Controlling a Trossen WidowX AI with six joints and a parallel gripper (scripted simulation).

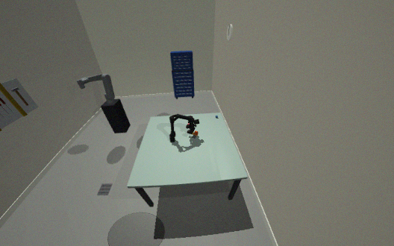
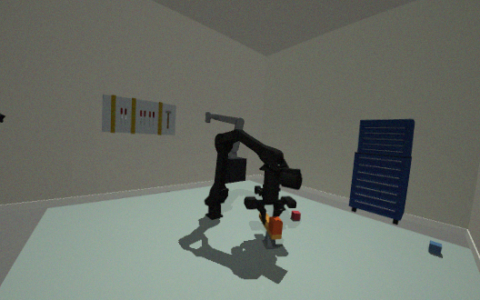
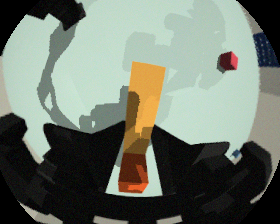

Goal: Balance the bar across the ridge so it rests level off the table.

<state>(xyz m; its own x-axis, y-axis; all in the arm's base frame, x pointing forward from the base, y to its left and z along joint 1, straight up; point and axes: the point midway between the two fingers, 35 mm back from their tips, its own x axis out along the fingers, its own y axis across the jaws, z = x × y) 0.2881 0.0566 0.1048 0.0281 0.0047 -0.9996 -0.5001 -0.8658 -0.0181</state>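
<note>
Between my gripper's (image 2: 271,217) (image 3: 137,134) partly closed fingers: bar (image 2: 266,222) (image 3: 147,97), gripped, above grey ridge (image 2: 270,242). Long axis runs lengthwise away from my wrist view, slightly skewed; exterior shows tilt, orange-block end (image 2: 275,225) (image 3: 133,172) lower. Bar yellow-orange, flat, straight-edged.

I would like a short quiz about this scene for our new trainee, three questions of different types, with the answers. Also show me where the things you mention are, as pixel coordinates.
1. True or false: the gripper (image 1: 191,131) (image 2: 271,218) (image 3: 138,125) is shut on the yellow-orange bar (image 2: 275,236) (image 3: 147,95).
2. Which cube stands nearer to the gripper? A) the red cube (image 2: 295,215) (image 3: 230,61); B) the blue cube (image 1: 216,117) (image 2: 435,247) (image 3: 236,154).
3. Fill in: the block (image 1: 195,133) (image 2: 275,225) (image 3: 133,172) at one end of the bar is ____ in colour.

Key: 1 true; 2 A; 3 orange-red.
</note>
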